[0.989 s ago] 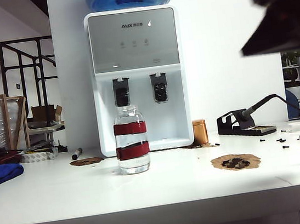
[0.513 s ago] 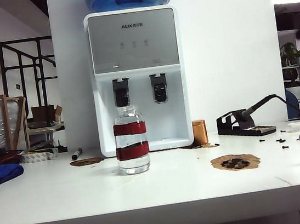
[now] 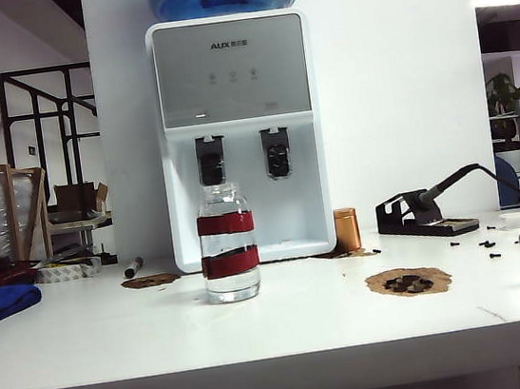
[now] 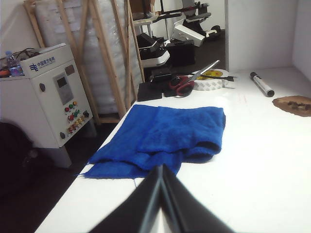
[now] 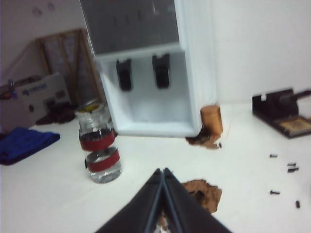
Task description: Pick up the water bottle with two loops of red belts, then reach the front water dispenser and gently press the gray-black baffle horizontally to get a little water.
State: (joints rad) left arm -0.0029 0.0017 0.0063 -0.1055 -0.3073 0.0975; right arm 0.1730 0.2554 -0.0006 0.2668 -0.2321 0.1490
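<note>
The small clear glass water bottle [image 3: 227, 243] with two dark red bands stands upright on the white table [image 3: 259, 334], its long axis vertical and its wide neck pointing straight up. It sits just in front of the white water dispenser [image 3: 239, 138] with the silver-gray front panel and blue jug on top, below the left one of the two dark tap paddles [image 3: 210, 160], apart from it. No arm shows in the exterior view.

From the right wrist view, the right gripper [image 5: 163, 178] hangs above the table with its two black fingers pressed together to a point, holding nothing. It faces the dispenser [image 5: 146, 68], with the bottle [image 5: 98, 141] off to one side and well apart from the fingertips. A small copper-coloured cylinder [image 5: 212, 119] stands by the dispenser's corner, and a brown patch [image 5: 200, 192] lies on the table near the gripper.

The left gripper [image 4: 161, 177] is also closed to a tip, empty, over the table's edge near a crumpled blue cloth [image 4: 165, 137]. Beyond the cloth lie red-handled scissors [image 4: 187, 83], a roll of tape [image 4: 212, 79] and a white marker pen [image 4: 262, 84].
</note>
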